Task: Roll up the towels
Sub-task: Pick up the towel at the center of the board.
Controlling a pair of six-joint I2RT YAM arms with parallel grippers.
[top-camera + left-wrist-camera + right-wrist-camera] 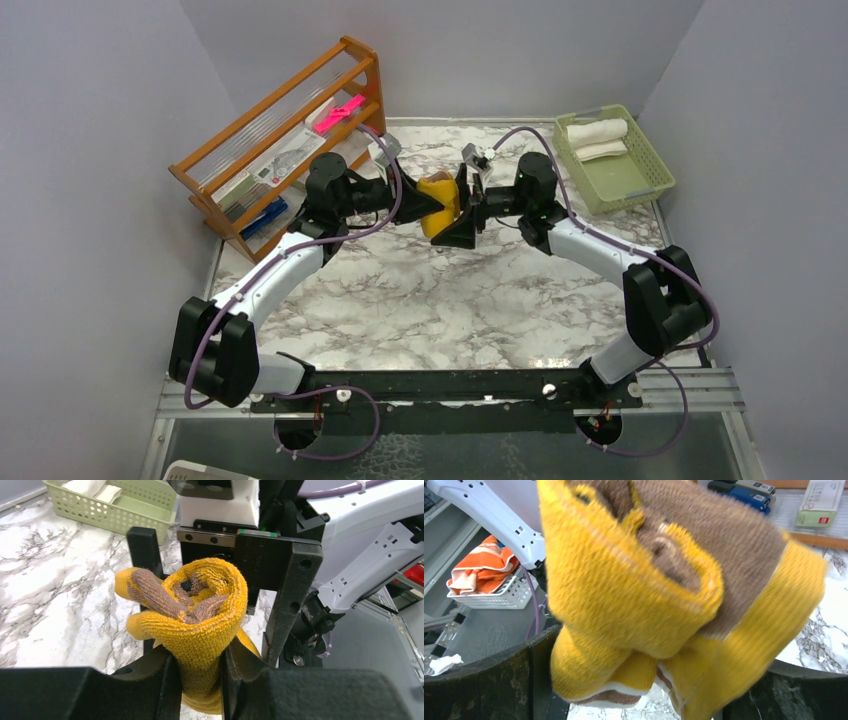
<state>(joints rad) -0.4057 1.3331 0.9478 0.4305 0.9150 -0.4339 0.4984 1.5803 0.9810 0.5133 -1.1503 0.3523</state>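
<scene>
Top external: rack (282,138) and basket (628,182) flank the held yellow towel (439,203).

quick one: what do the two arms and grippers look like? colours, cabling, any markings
Left arm and right arm: white link shells with chunky black joint housings. A purple cable loops along each arm. Left gripper and right gripper are matte black with broad, flat fingers; a white block sits above the right one's fingers. No readable markings.
</scene>
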